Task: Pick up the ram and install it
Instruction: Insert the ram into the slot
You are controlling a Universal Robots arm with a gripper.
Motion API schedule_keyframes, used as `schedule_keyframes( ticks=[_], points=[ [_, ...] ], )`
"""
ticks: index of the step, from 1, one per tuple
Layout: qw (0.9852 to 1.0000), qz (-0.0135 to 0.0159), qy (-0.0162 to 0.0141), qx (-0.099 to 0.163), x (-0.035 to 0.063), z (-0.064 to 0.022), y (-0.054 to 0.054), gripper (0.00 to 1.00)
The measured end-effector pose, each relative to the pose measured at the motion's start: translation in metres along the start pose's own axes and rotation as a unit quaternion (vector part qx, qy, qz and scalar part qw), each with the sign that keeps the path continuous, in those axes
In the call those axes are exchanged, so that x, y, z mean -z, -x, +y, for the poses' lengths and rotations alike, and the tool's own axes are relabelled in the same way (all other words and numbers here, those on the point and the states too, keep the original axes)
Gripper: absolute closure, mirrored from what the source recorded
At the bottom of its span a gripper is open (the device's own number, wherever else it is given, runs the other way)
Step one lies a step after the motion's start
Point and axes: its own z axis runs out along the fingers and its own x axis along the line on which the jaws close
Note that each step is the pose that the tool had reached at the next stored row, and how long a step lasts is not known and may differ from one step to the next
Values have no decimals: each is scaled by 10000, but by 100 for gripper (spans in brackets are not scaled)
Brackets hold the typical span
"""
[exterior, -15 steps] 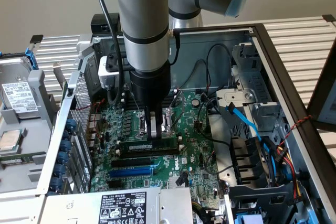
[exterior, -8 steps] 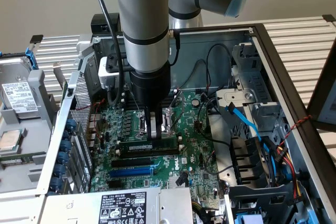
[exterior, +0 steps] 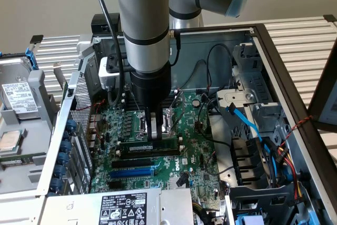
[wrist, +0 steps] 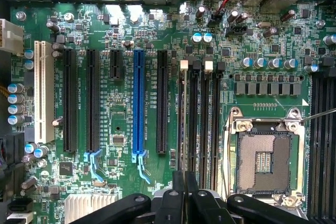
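Between the closed jaws stands the ram (exterior: 134,145).

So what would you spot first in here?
The big grey robot arm poking down into the open computer case catches the eye first. Its jaws are pinched on the ram, a thin green stick down at the black slots in the middle of the green circuit board. A bright blue slot stands out among the black ones.
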Motion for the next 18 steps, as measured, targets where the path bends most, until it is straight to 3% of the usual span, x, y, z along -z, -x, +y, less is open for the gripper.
schedule_keyframes(
  ticks=[7,9,10,14,18],
  points=[
    [10000,0,2,0,0,1,0,87],
    [10000,0,0,0,0,0,0,86],
    [10000,0,0,0,0,0,0,79],
    [10000,0,0,0,5,0,0,79],
    [10000,0,9,0,160,-26,5,79]
  ],
)
